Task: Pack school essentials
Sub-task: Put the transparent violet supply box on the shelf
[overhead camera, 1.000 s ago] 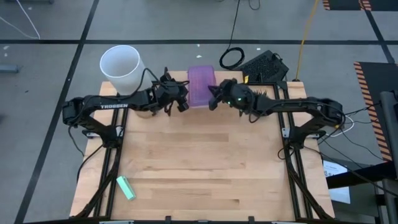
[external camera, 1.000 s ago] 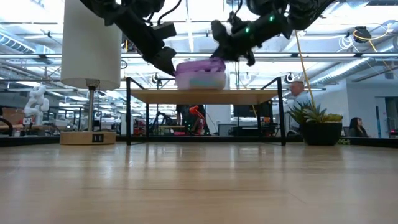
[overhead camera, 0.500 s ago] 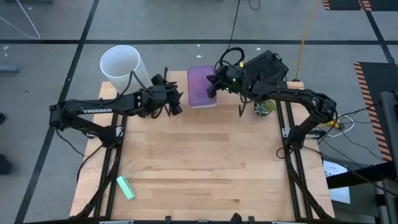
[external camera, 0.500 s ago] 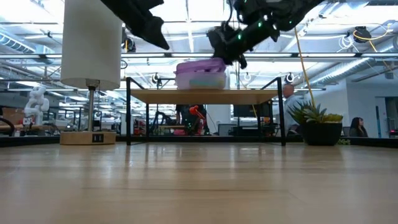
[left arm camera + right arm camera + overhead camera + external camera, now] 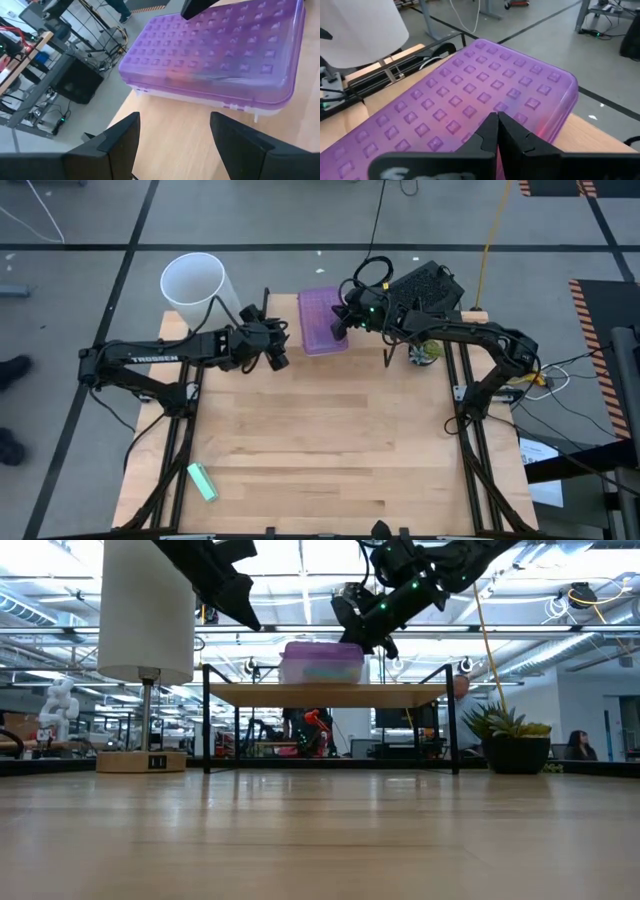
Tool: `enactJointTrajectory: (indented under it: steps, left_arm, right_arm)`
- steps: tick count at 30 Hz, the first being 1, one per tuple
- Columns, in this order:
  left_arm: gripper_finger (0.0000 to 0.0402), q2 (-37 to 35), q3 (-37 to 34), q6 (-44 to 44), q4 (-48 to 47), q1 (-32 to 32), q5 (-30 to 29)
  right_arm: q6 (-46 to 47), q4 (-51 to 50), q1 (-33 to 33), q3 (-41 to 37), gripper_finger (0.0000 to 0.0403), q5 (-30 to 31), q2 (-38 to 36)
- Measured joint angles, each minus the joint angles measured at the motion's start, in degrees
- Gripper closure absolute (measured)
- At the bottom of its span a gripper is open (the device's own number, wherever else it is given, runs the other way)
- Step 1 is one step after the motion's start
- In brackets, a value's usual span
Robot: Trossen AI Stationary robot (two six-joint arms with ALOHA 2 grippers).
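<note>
Purple case (image 5: 322,321) lid pressed by pinched-shut right gripper (image 5: 345,323) — likely latching; left gripper (image 5: 277,350) spread, empty, beside it.

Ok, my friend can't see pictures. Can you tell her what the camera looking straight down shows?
A closed purple plastic pencil box with a bumpy lid sits on a raised wooden shelf at the far edge of a pale wooden table. The right gripper, jaws shut, presses on its lid, and the left gripper, jaws open, waits beside it. A tall white lamp shade stands far left; a small green block lies near left.
</note>
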Motion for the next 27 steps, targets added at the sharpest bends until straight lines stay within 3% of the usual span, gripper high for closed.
enactJointTrajectory:
  steps: [27]
  left_arm:
    - [0.0156,0.0,0.0,-1.6,0.4,0.4,0.6]
  right_arm:
    - [1.1,-5.4,0.2,-0.7,0.0403,4.9,3.2]
